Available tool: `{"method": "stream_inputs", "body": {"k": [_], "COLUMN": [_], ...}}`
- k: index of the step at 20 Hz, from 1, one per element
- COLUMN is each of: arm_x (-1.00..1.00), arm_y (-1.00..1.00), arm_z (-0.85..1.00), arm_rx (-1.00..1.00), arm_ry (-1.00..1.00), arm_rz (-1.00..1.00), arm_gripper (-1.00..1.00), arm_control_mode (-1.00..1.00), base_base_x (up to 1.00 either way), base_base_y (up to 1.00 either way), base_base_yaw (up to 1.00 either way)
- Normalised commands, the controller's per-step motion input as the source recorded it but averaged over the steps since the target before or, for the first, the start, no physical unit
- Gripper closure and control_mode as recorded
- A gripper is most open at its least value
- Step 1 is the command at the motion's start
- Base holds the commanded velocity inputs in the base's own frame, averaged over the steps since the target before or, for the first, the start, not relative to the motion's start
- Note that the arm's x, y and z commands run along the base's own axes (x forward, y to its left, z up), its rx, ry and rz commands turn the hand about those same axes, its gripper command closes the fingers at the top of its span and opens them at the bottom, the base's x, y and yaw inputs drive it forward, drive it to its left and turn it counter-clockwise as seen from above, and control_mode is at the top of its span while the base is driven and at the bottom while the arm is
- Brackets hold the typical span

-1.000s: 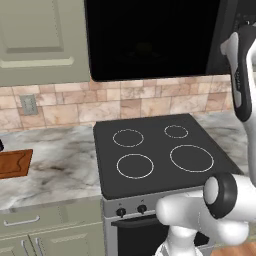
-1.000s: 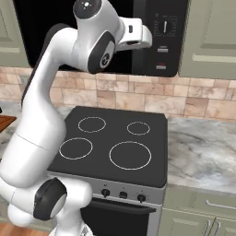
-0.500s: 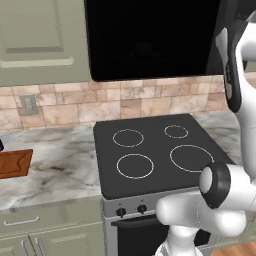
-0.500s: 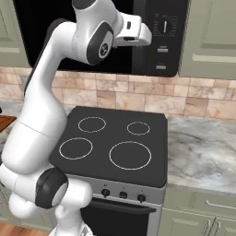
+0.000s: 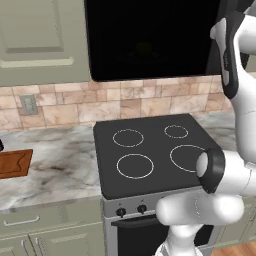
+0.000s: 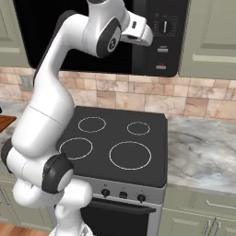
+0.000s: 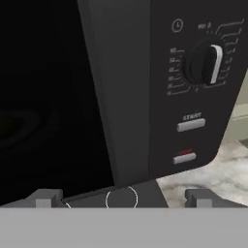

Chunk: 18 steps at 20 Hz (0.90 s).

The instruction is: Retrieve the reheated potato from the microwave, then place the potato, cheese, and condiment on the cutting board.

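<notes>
The black microwave hangs over the stove with its dark door shut. The potato is hidden behind that door. My gripper is raised in front of the microwave's right side, where the door meets the control panel. It is open, with nothing between its fingertips. The hand view faces the knob, the start button and the red button. The reddish-brown cutting board lies on the counter far to the left. Cheese and condiment are out of view.
A black four-ring stove sits directly below the microwave. Marble counter runs on both sides, with a tiled wall behind. Pale green cabinets flank the microwave.
The arm's upper joints have shifted slightly, bringing the hand a little closer to the microwave's front. The jaws stay wide apart.
</notes>
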Motion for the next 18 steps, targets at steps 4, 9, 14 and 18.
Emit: {"method": "stream_inputs", "body": {"k": [4, 9, 14, 18], "arm_x": [0.42, 0.43, 0.35, 0.32], "arm_y": [-0.07, -0.13, -0.16, -0.08], "arm_z": [0.01, 0.00, -0.06, -0.13], "arm_rx": [0.02, 0.00, 0.00, 0.03], "arm_ry": [0.00, 0.00, 0.00, 0.00], "arm_rz": [0.00, 0.01, 0.04, 0.05], "arm_gripper": [-1.00, -1.00, -1.00, -1.00], "arm_control_mode": [-1.00, -1.00, -1.00, -1.00], "base_base_x": [0.00, 0.00, 0.00, 0.00], "base_base_y": [0.00, 0.00, 0.00, 0.00], "base_base_yaw": [0.00, 0.00, 0.00, 0.00]}}
